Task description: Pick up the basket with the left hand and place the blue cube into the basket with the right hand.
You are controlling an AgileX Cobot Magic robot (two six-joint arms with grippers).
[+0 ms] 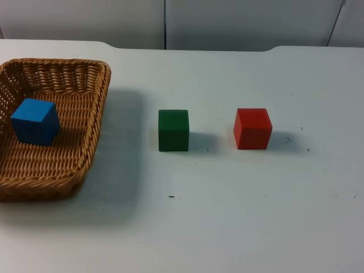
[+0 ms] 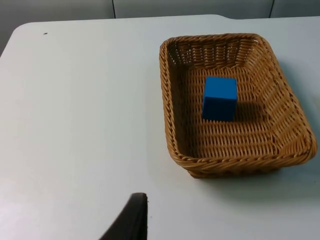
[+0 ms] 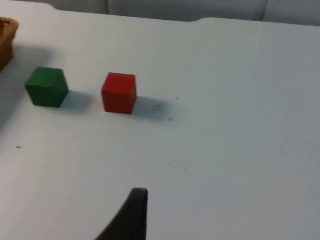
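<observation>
A woven wicker basket (image 1: 57,77) rests on the white table at the left in the top view. The blue cube (image 1: 35,121) lies inside it, on the basket floor, toward its left side. In the left wrist view the basket (image 2: 167,115) with the blue cube (image 2: 219,98) lies ahead of my left gripper (image 2: 134,216), which hangs over bare table well apart from the rim. My right gripper (image 3: 135,212) hovers above bare table, far from the cubes and holding nothing. An edge of the basket (image 3: 7,37) also appears in the right wrist view.
A green cube (image 1: 173,130) stands at the table's middle, and a red cube (image 1: 252,128) to its right; both rest flat. The right wrist view has the green cube (image 3: 47,87) and red cube (image 3: 119,93) side by side. The grey partition wall (image 1: 227,23) ends the table.
</observation>
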